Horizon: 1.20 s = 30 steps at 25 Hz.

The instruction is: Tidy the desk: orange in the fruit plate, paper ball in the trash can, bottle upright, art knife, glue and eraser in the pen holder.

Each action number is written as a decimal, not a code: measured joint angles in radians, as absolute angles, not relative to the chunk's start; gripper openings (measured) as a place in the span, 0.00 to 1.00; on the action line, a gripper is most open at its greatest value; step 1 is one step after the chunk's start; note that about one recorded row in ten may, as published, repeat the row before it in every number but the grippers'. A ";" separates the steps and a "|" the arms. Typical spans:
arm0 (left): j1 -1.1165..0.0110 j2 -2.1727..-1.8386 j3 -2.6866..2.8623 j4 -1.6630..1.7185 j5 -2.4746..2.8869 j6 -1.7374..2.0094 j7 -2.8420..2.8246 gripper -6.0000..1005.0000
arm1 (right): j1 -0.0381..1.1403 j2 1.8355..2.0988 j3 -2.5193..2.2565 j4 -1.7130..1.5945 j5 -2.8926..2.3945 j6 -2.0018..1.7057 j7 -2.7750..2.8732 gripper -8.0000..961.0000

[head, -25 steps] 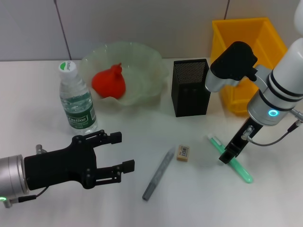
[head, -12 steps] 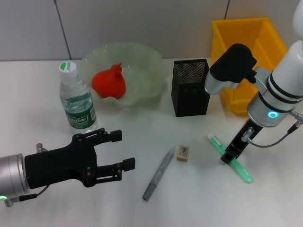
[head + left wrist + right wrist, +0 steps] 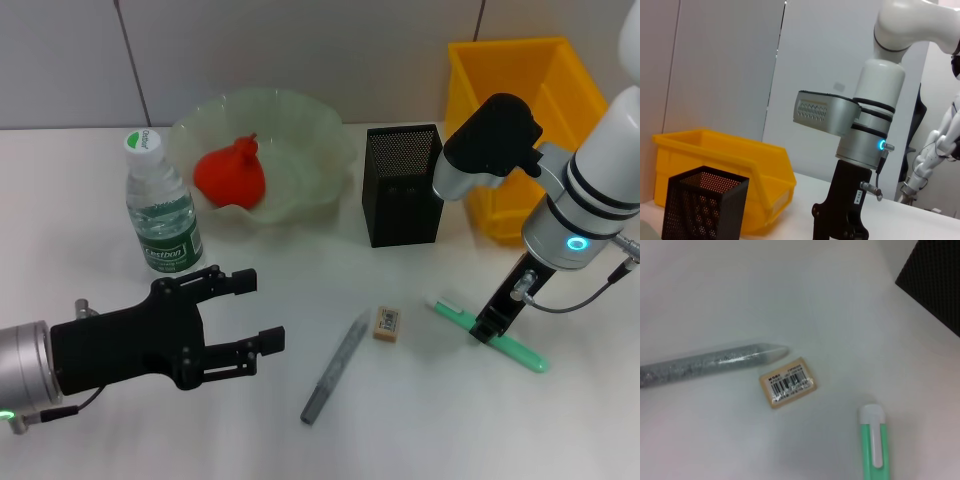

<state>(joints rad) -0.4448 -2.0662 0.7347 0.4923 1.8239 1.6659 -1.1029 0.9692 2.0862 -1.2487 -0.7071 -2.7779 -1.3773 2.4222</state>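
Since 1 second ago the green art knife [image 3: 489,337] has swung flatter under the right gripper [image 3: 488,327], whose jaws close on its middle, likely for lifting to the pen holder [image 3: 402,184] at 11 o'clock. At 9 o'clock the left gripper [image 3: 235,320] waits open. Eraser [image 3: 387,322] and glue [image 3: 335,368] lie between.

The left claw [image 3: 245,312] is black, on a silver wrist. The right claw [image 3: 490,328] is black too, under a white and silver arm with black bands, a blue light ring and thin cables.
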 joint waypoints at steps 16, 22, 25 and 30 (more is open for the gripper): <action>-0.448 -2.065 0.735 0.492 1.811 1.666 -1.102 0.82 | 0.977 2.085 -1.251 -0.716 -2.760 -1.379 2.423 0.22; -0.450 -2.064 0.735 0.492 1.809 1.666 -1.102 0.82 | 0.978 2.086 -1.274 -0.721 -2.757 -1.359 2.422 0.38; -0.451 -2.064 0.734 0.493 1.808 1.666 -1.102 0.82 | 0.979 2.086 -1.289 -0.720 -2.749 -1.344 2.422 0.49; -0.454 -2.063 0.733 0.494 1.808 1.663 -1.101 0.82 | 0.981 2.087 -1.310 -0.721 -2.711 -1.340 2.410 0.49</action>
<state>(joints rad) -0.4542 -2.0632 0.7332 0.4938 1.8080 1.6627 -1.1013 0.9806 2.0870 -1.3097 -0.7215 -2.7111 -1.3397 2.4104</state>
